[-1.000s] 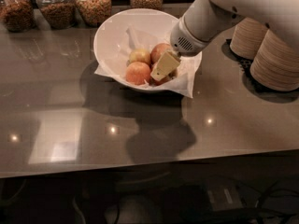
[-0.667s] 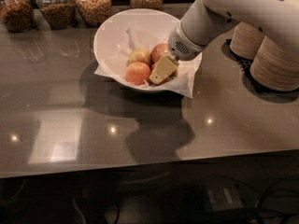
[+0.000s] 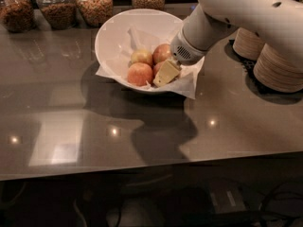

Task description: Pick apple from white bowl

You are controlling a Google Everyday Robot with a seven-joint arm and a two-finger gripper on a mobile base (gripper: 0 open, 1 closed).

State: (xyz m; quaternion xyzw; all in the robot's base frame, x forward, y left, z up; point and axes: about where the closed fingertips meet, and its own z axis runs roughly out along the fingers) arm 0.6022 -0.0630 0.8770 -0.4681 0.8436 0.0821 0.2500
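The wide white bowl [image 3: 112,34] lined with white paper stands at the back middle of the dark counter. It holds the dull red apple [image 3: 162,52] at the right, a smaller yellow-green apple [image 3: 141,56] in the middle and a paler orange-pink apple [image 3: 140,74] at the front. My gripper [image 3: 165,73] reaches down into the bowl from the right. It sits right against the front of the red apple and hides that apple's lower part. The white arm covers the bowl's right rim.
Several glass jars of grains [image 3: 93,4] line the back edge. Stacks of tan paper bowls [image 3: 279,70] stand at the right, close under the arm. The paper liner [image 3: 189,85] hangs over the bowl's front right. The counter's front edge runs along the bottom.
The arm has shifted slightly down. The gripper stays in the bowl by the red apple, a little lower than before. The apples have not moved.
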